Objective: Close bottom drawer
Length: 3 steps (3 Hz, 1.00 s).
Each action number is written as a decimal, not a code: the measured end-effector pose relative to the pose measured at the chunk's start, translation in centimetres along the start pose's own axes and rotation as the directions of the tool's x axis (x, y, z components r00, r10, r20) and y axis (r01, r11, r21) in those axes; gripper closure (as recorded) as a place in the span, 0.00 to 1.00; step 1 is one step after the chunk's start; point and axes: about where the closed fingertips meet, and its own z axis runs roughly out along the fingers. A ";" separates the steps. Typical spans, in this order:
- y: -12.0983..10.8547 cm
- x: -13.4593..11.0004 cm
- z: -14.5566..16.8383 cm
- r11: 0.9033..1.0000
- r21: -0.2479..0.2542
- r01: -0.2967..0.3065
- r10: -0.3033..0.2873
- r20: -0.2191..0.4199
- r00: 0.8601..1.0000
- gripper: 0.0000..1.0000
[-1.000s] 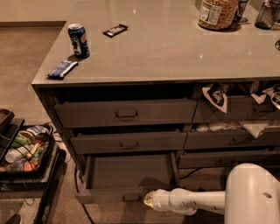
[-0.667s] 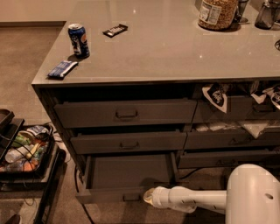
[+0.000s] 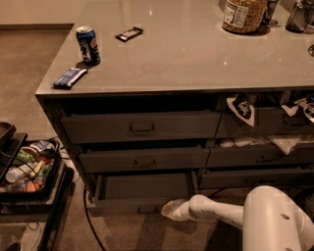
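My pincer (image 3: 170,210) sat low in the frame, just right of centre, at the end of my pale arm (image 3: 216,213), which reached in from the lower right. Its tip was up against the front panel of the bottom drawer (image 3: 143,187), just right of that drawer's small central handle (image 3: 147,209). Whether it was clenched or released I could not tell.

The bottom drawer was in the lower middle of the frame, the lowest of the left-hand stack, and it stood pulled out so that its plain dark inside showed. Above it the middle drawer (image 3: 144,160) and the top drawer (image 3: 142,127) also stood a little way out from the cabinet.

On the grey counter (image 3: 196,59), in the upper left, a blue can (image 3: 88,45) stood upright, with a blue wrapped bar (image 3: 69,77) lying near the front edge and a dark snack bar (image 3: 129,33) further back. A jar (image 3: 244,14) stood in the upper right. At the left edge, a low black cart (image 3: 37,193) on the carpet held assorted packets and bottles.
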 end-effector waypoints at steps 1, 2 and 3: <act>-2.7 0.7 1.4 1.000 -0.027 -0.003 0.004 0.029 1.000 1.00; -4.2 0.8 1.6 1.000 -0.023 0.000 0.001 0.038 0.999 1.00; -6.5 0.9 2.0 1.000 -0.013 0.004 -0.003 0.050 0.999 1.00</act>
